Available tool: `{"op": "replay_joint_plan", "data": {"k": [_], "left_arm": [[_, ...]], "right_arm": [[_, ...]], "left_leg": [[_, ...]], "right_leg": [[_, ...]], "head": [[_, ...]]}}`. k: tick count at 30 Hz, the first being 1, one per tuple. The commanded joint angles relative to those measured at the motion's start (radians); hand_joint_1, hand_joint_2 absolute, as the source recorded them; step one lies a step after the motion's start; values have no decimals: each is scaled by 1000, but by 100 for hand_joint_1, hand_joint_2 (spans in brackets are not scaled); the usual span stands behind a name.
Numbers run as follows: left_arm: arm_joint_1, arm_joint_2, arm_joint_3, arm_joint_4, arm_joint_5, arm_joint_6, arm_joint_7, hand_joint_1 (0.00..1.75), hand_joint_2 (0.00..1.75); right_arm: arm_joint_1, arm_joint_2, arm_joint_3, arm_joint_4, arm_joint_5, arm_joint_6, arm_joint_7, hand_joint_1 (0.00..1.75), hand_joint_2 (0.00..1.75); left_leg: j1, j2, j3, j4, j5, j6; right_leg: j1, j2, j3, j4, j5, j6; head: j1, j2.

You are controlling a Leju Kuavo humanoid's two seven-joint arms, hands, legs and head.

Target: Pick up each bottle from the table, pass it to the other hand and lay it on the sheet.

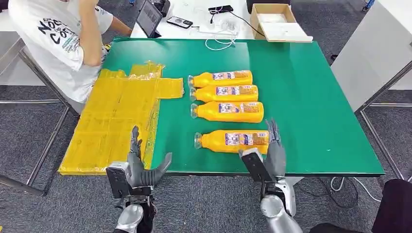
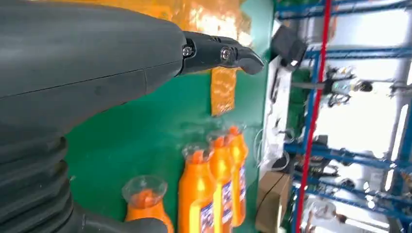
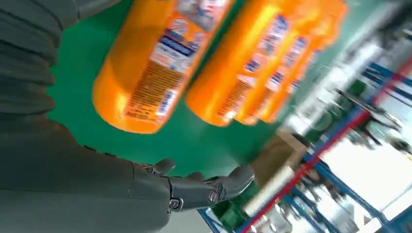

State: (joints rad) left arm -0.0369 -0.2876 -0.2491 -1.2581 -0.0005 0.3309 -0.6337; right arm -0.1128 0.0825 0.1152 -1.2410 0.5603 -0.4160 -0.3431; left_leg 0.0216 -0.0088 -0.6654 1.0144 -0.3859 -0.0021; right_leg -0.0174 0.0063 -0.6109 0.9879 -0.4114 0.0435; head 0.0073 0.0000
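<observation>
Lying on the green table (image 1: 316, 97): four orange bottles (image 1: 228, 92), caps toward the yellow sheet (image 1: 116, 116); right hand (image 1: 272, 148) spread, empty, just beside the nearest bottle (image 1: 233, 140), contact seemingly none; left hand (image 1: 141, 162) spread, empty, over the sheet's near edge

Green table (image 1: 316, 97) carrying sheet and bottles.
A yellow sheet (image 1: 116, 116) covers the left part, overhanging the edge; four orange bottles (image 1: 228, 104) lie on their sides in a column (caps toward the sheet), the nearest one (image 1: 232, 141) set slightly apart.
</observation>
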Motion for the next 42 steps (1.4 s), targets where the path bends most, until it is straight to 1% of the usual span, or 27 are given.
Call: {"op": "replay_joint_plan", "data": {"k": [1, 2, 5, 6, 8, 9, 10, 12, 14, 15, 17, 18, 20, 21, 23, 24, 26, 27, 32, 33, 35, 36, 38, 39, 41, 42], "left_arm": [[-47, -15, 44, 97, 7, -35, 16, 0, 175], [-47, -15, 44, 97, 7, -35, 16, 0, 175], [-47, -15, 44, 97, 7, -35, 16, 0, 175], [-47, -15, 44, 97, 7, -35, 16, 0, 175], [-47, -15, 44, 97, 7, -35, 16, 0, 175], [-47, -15, 44, 97, 7, -35, 16, 0, 175], [-47, -15, 44, 97, 7, -35, 16, 0, 175], [-47, -15, 44, 97, 7, -35, 16, 0, 175], [-46, -14, 42, 95, 4, -35, 16, 0, 175], [-47, -15, 42, 96, 1, -36, 17, 0, 175], [-51, -15, 44, 104, -6, -40, 18, 0, 175], [-53, -15, 45, 108, -9, -42, 18, 0, 175], [-58, -15, 50, 119, -14, -48, 18, 0, 175], [-59, -15, 52, 123, -16, -50, 18, 0, 175], [-62, -16, 55, 134, -18, -56, 18, 0, 175], [-64, -16, 55, 139, -19, -59, 17, 0, 175], [-71, -17, 57, 153, -21, -64, 16, 0, 175], [-75, -15, 51, 162, -49, -31, -1, 0, 175], [-83, -19, 53, 190, -43, -41, 1, 0, 175], [-84, -18, 53, 190, -43, -41, 1, 0, 175], [-84, -18, 53, 190, -43, -41, 1, 0, 175], [-86, -18, 53, 194, -43, -43, 0, 0, 175], [-87, -18, 53, 198, -42, -46, 0, 0, 175], [-87, -18, 53, 200, -42, -46, 0, 0, 175], [-87, -19, 52, 203, -42, -46, 0, 0, 175], [-88, -19, 51, 203, -41, -47, 0, 0, 175]], "right_arm": [[-123, -78, 18, 208, 48, 92, 68, 0, 175], [-123, -78, 18, 208, 48, 92, 68, 0, 175], [-123, -78, 18, 208, 48, 92, 68, 0, 175], [-123, -78, 18, 208, 48, 92, 68, 0, 175], [-123, -78, 18, 208, 48, 92, 68, 0, 175], [-123, -78, 18, 208, 48, 92, 68, 0, 175], [-123, -78, 18, 208, 48, 92, 68, 0, 175], [-123, -78, 18, 208, 48, 92, 68, 0, 175], [-122, -78, 22, 208, 52, 96, 72, 0, 175], [-134, -82, 33, 222, 63, 117, 87, 0, 175], [-164, -88, 56, 259, 77, 146, 102, 0, 175], [-184, -91, 73, 285, 85, 166, 109, 0, 175], [-217, -97, 95, 328, 85, 185, 115, 0, 175], [-230, -98, 102, 340, 89, 186, 116, 0, 175], [-261, -103, 126, 362, 105, 188, 111, 0, 175], [-277, -107, 142, 370, 112, 195, 108, 0, 175], [-308, -117, 176, 397, 117, 224, 108, 0, 175], [-332, -121, 195, 425, 119, 244, 108, 0, 175], [-409, -135, 265, 520, 140, 290, 92, 0, 175], [-411, -134, 265, 520, 140, 291, 92, 0, 175], [-411, -134, 265, 520, 140, 291, 92, 0, 175], [-417, -135, 273, 531, 141, 295, 88, 0, 175], [-433, -135, 291, 547, 146, 302, 81, 0, 175], [-440, -133, 297, 553, 146, 301, 77, 0, 175], [-452, -125, 304, 562, 146, 308, 78, 0, 175], [-460, -123, 311, 573, 147, 311, 77, 0, 175]], "left_leg": [[0, 1, 4, -1, -1, 1], [-1, 2, 7, -1, -2, 2], [0, 0, 3, -1, -1, 1], [-1, 1, 5, -1, -2, 1], [0, 1, 3, -1, -1, 1], [-1, 1, 6, -1, -2, 1], [0, 1, 3, -1, -1, 1], [-1, 1, 6, -1, -2, 1], [0, 1, 2, -1, -1, 1], [-1, 1, 6, 0, -2, 1], [-1, 1, 3, 0, -1, 1], [-1, 2, 6, 0, -2, 1], [0, 2, 2, 0, -1, 1], [-1, 3, 5, 0, -2, 1], [0, 2, 3, -1, -1, 1], [-1, 3, 6, 0, -2, 1], [-1, 2, 3, -1, 0, 1], [-1, 3, 5, -1, -1, 1], [-1, 2, 4, -1, 0, 1], [-1, 3, 7, 0, -1, 2], [0, 1, 3, -1, 0, 1], [-1, 2, 6, 0, -1, 2], [-1, 0, 3, -1, 0, 1], [-1, 1, 6, 0, -1, 1], [-1, 1, 3, 0, 0, 1], [-1, 2, 6, 0, -1, 1]], "right_leg": [[0, 1, 4, -1, 0, -1], [0, 1, 7, -1, -1, -2], [0, 0, 3, -1, 0, -1], [0, 0, 6, -1, -1, -2], [0, 0, 3, -1, -1, -1], [0, 0, 6, -1, -2, -2], [0, 0, 4, -1, -1, -1], [0, 0, 6, -1, -2, -2], [0, 0, 3, -1, 0, -1], [0, 0, 6, -1, -2, -2], [0, 1, 3, -1, -1, -1], [0, 1, 6, -1, -1, -2], [0, 1, 2, -1, 0, -1], [0, 2, 5, -1, -1, -2], [0, 1, 3, -1, 0, -1], [0, 2, 5, -1, -1, -2], [0, 1, 3, -1, 0, -1], [0, 2, 5, -1, 0, -2], [0, 1, 4, -1, 0, -1], [0, 1, 7, -1, -1, -2], [0, 0, 3, -1, 0, -1], [0, 0, 6, 0, -1, -1], [-1, 0, 3, 0, 0, -1], [0, 0, 6, 0, -1, -1], [0, 1, 3, 0, 0, -1], [0, 1, 5, 0, -1, -1]], "head": [[0, 0], [0, 0], [0, 0], [0, 0], [0, 0], [0, 0], [0, 0], [0, 0], [0, 0], [0, 0], [0, 0], [0, 0], [0, 0], [0, 0], [0, 0], [0, 0], [0, 0], [0, 0], [0, 0], [0, 0], [0, 0], [0, 0], [0, 0], [0, 0], [0, 0], [0, 0]]}}
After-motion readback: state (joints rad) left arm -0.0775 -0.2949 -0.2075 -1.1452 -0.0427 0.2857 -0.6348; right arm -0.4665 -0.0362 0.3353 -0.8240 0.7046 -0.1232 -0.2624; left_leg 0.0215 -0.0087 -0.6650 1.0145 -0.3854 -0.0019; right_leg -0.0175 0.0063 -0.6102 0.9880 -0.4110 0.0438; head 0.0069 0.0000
